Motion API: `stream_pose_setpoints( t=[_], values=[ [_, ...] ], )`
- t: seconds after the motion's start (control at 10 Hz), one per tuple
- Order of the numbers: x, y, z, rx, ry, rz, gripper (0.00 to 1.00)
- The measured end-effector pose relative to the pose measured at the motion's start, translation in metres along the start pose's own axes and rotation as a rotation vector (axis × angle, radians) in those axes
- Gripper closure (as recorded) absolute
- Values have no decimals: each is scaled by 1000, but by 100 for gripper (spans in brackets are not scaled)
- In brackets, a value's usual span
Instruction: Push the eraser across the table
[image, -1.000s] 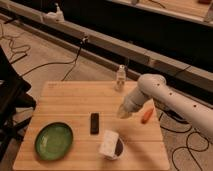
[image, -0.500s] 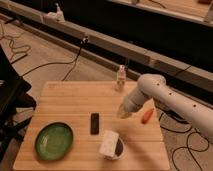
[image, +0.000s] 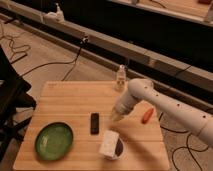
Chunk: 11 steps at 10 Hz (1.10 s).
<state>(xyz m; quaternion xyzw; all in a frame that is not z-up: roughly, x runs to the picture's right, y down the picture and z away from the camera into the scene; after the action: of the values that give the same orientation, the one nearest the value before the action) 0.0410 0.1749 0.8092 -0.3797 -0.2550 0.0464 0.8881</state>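
Small black rect. eraser (image: 94, 123) lies flat on slatted wood counter (image: 60, 100), approx. mid-counter, btwn round glossy green plate (image: 54, 141) & the jaws. Jaws at tip of smooth white tubular arm (image: 145, 97), low over counter just beside eraser; can't tell whether open or closed.

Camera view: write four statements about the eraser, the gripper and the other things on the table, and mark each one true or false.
1. The eraser lies between the green plate and the gripper. True.
2. The gripper rests on top of the eraser. False: it is to the eraser's right, with bare table between them.
3. The orange object lies on the green plate. False: it lies on the wood near the table's right edge.
4. A small bottle stands at the table's far edge. True.
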Motion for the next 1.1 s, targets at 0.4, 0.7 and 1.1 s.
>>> stream_pose_setpoints(
  t=[0.4, 0.7, 1.1],
  values=[
    [-7, -6, 41, -72, -15, -5, 100],
    [-25, -12, 66, -113, -48, -38, 100],
    [-54, -14, 98, -173, -92, -99, 100]
  ],
)
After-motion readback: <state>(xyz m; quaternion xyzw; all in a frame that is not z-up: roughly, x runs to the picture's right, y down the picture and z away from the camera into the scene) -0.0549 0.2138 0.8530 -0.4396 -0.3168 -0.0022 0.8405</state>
